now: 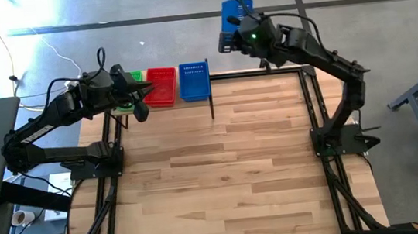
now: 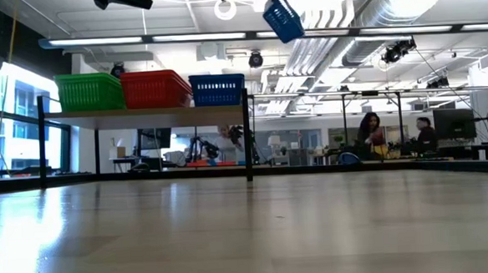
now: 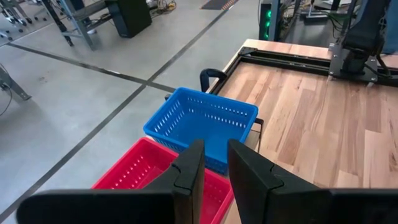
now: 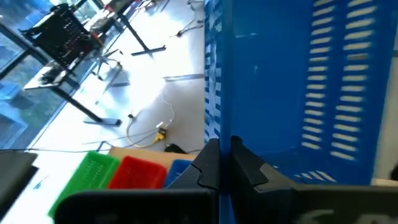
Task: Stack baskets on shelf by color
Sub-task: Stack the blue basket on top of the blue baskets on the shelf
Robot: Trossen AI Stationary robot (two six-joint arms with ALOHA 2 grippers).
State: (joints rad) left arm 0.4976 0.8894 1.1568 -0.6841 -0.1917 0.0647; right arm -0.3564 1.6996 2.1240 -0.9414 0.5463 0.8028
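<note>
A green basket, a red basket and a blue basket stand side by side on the shelf at the table's far left. My right gripper is shut on another blue basket, high in the air to the right of the shelf; the low view shows this basket tilted near the ceiling. My left gripper hovers above the green and red baskets, fingers a little apart with nothing between them. My right gripper pinches one wall of the blue basket between its two fingers, the wall's latticed edge running up from the fingertips. The basket is lifted clear of the table and shelf and hangs tilted.
The wooden tabletop stretches in front of the shelf, framed by black rails. A black shelf post stands at the shelf's right end. People sit at desks in the room beyond.
</note>
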